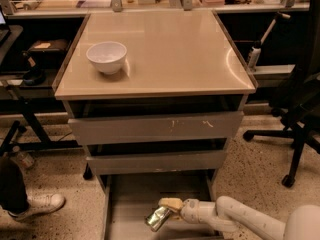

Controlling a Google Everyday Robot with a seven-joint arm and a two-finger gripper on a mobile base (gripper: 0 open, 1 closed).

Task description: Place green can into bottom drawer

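Note:
The green can (158,217) is tilted on its side low inside the open bottom drawer (131,199), a wide grey tray pulled out at the foot of the cabinet. My gripper (167,210) reaches in from the lower right on a white arm (240,219) and is shut on the green can, with a tan finger (170,203) lying over the can's upper end. The can is close to the drawer floor; I cannot tell whether it touches it.
Two narrower grey drawers (155,128) sit above, slightly open. A white bowl (106,57) stands on the beige cabinet top (165,49). A black office chair (295,119) is at the right. A person's leg and white shoe (37,205) are at the lower left.

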